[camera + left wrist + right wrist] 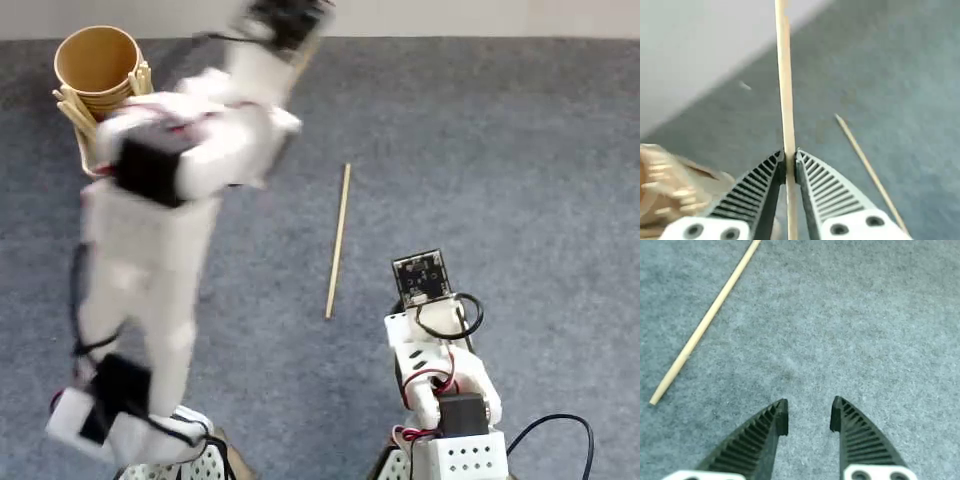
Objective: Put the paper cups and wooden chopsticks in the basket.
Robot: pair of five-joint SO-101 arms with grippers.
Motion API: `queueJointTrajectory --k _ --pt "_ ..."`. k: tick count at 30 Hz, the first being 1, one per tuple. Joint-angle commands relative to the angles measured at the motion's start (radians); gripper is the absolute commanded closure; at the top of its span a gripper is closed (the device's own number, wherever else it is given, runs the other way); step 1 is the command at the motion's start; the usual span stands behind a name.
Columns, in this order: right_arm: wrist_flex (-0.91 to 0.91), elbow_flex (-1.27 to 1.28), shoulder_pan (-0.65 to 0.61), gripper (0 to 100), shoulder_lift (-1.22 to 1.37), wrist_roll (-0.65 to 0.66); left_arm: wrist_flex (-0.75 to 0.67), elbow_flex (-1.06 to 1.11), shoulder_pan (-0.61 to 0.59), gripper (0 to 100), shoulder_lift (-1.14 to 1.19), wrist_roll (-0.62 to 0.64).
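Pinching a wooden chopstick (785,90) tight between its tips, the left claw (790,159) hangs above the grey desk (520,150), and the stick runs straight out past the fingertips. From the high view that claw (290,18) sits at about twelve o'clock, at the far edge, with the left arm (160,240) stretching up from seven o'clock. A stack of paper cups (97,62) stands upright at ten o'clock, mouth open upward. It sits inside what I take to be the basket (80,122), though the arm covers much of that. A loose chopstick (338,240) lies flat on the desk near the centre, pointing roughly from twelve to six. It is well apart from the basket and neither claw touches it. The right arm (440,390) sits at five o'clock, and the right claw (809,415) hangs over bare desk with its tips spread apart, holding nothing. The loose chopstick lies near it, not between the tips.
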Motion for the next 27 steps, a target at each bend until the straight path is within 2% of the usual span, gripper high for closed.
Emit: queueJointTrajectory --k 1,4,7,17,19,24,27 --pt "-0.022 0.065 -0.008 85.0 -0.01 0.025 -0.18 -0.024 -0.182 100 -0.079 -0.038" --pt "-0.022 0.065 -0.008 85.0 -0.01 0.025 -0.333 0.064 -0.328 100 -0.082 0.035" --pt "-0.022 0.065 -0.008 85.0 -0.01 0.025 -0.46 0.236 -0.41 100 -0.094 0.094" --pt "-0.022 0.065 -0.008 85.0 -0.01 0.025 -1.106 1.076 -0.437 99 -0.446 0.091" --pt "-0.022 0.065 -0.008 85.0 -0.01 0.025 -1.203 1.21 -0.437 97 -0.498 0.091" --pt "-0.022 0.065 -0.008 85.0 -0.01 0.025 -1.263 1.357 -0.438 84 -0.544 0.094" --pt "-0.022 0.065 -0.008 85.0 -0.01 0.025 -1.263 1.372 -0.443 84 -0.549 0.094"
